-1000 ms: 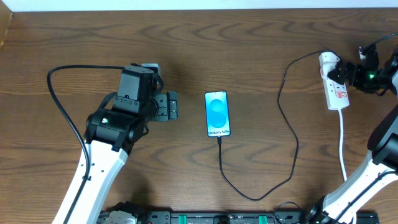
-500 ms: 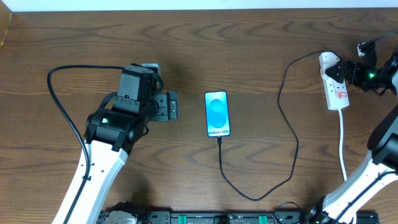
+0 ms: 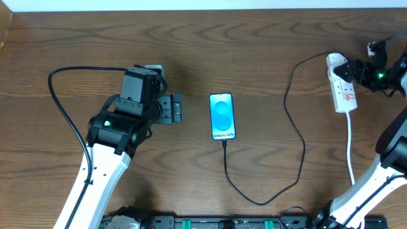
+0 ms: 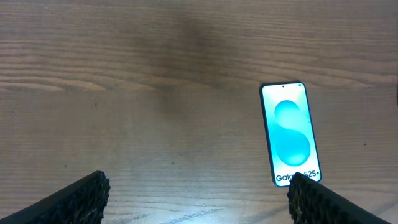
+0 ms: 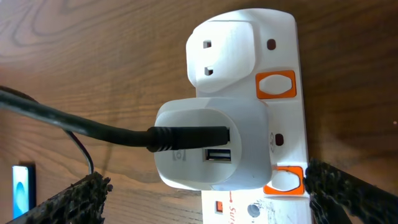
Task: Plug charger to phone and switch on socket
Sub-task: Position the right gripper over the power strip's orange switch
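Socket close beneath right gripper

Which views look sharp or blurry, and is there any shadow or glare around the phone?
Overhead: evenly lit and sharp, the phone screen bright without glare. Left wrist: a soft dark shadow on the table above-left of the phone, left tool fingers out of focus. Right wrist: the socket crisp in close-up, right tool fingers blurred at the edges.
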Available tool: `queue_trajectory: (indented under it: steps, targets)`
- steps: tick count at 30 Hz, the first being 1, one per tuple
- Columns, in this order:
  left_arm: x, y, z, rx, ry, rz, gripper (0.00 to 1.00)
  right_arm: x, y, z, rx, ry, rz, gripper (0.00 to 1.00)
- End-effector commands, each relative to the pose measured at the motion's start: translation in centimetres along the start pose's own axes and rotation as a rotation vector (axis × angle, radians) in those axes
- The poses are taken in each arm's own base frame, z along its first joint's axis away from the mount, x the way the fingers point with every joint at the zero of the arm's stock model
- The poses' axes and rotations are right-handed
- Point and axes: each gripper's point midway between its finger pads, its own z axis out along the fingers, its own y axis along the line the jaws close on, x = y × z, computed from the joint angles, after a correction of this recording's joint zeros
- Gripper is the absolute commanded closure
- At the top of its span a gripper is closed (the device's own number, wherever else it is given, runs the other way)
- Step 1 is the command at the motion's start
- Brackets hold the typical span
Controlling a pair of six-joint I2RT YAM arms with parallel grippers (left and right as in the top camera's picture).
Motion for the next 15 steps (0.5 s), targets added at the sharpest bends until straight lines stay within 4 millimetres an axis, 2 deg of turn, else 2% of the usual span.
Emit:
queue_trajectory:
  steps: [1,11,15]
  targets:
    - [0.02,0.43,-0.03,-0.016,-0.002,0.002,0.08,0.29,0.81,0.35,-0.029,0.006,0.046,0.01]
    - [0.02,0.43,-0.03,-0.016,-0.002,0.002,0.09,0.53,0.81,0.46,-0.031,0.013,0.081,0.01]
    - [0.02,0.43,-0.03,-0.016,-0.002,0.002,0.09,0.94,1.10,1.10,-0.037,0.027,0.097,0.01]
